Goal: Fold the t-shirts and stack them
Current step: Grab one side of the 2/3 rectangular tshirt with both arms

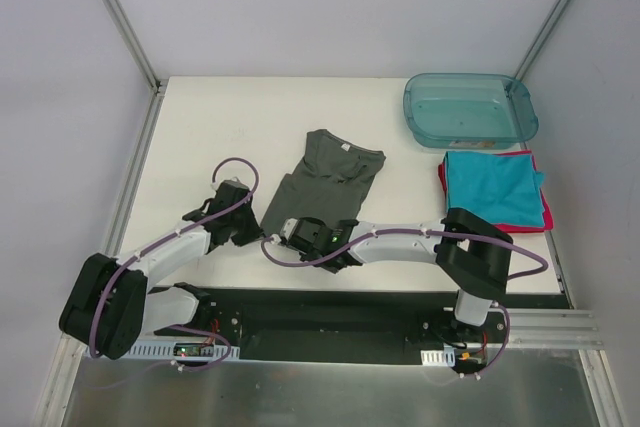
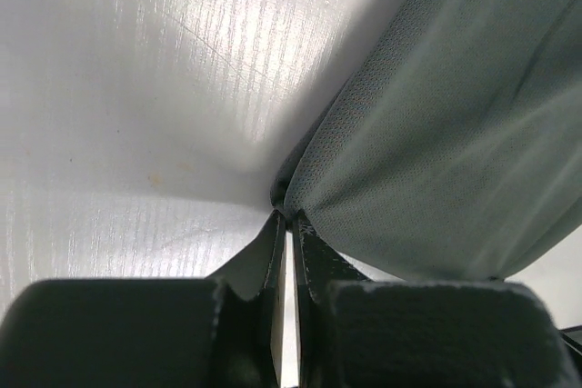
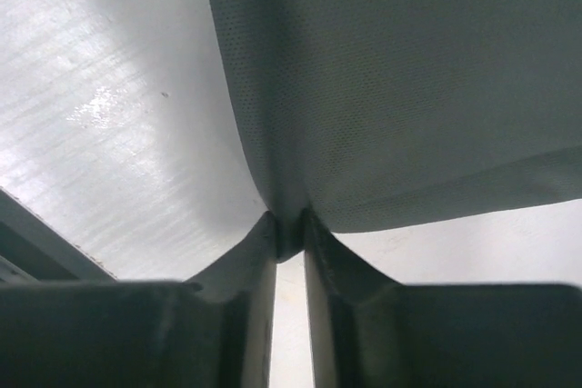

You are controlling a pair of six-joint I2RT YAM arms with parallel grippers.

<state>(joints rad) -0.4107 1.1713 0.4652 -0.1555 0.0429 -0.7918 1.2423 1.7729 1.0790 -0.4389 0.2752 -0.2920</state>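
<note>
Grey t-shirt (image 1: 325,182) lies in the middle of the bench (image 1: 200,137); we see the left gripper (image 2: 289,224) and the right gripper (image 3: 289,229) each pinching its near edge, close beside one another.

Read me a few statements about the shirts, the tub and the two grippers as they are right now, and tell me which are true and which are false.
1. The grey t-shirt lies inside the tub. False: it lies on the table, apart from the tub.
2. The left gripper is shut on the grey t-shirt. True.
3. The teal t-shirt lies folded on top of the red-pink t-shirt. True.
4. The right gripper hangs open above the folded pile. False: it pinches the grey t-shirt's near edge.
</note>
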